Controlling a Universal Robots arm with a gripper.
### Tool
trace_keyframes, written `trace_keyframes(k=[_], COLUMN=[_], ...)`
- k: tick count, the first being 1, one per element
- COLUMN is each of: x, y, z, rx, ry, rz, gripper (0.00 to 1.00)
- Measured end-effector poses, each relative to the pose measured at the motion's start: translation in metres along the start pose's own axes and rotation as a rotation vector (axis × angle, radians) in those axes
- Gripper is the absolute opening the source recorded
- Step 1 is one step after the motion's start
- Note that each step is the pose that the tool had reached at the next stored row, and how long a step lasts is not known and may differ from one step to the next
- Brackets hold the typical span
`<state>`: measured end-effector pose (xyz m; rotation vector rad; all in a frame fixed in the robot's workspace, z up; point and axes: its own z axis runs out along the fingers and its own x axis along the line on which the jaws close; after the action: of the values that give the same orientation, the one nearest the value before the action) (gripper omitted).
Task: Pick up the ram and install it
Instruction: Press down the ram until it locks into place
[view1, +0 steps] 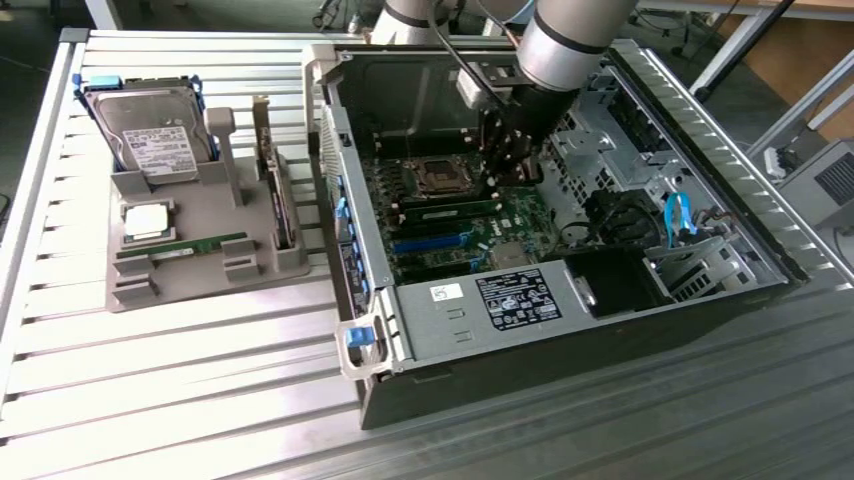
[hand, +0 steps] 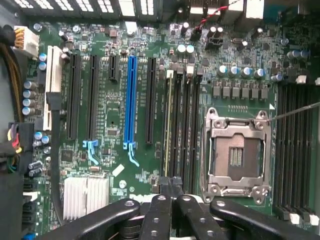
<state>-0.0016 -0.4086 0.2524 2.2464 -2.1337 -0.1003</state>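
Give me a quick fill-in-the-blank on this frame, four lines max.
The gripper hangs inside the open computer ___.
The CPU socket is ___.
The hard drive stands toward the exterior view's ___ edge.
One long expansion slot is coloured ___.
Missing words: case; empty; left; blue.

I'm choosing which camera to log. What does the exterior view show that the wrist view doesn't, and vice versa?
Exterior view: the grey tray holding a hard drive and the ram, beside the open case. Wrist view: a white slot and the end effector with its fingers together. Both: the CPU socket and blue slot.
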Motion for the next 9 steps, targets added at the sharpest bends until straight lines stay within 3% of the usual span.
trace_keyframes(k=[4, 9], x=[0.0, 0.0], y=[-0.0056, -0.0079], z=[-0.0062, -0.0324], rx=[-0.0028, -0.0043], ry=[-0.0002, -0.0003], rz=[0.0, 0.0], gripper=[0.09, 0.09])
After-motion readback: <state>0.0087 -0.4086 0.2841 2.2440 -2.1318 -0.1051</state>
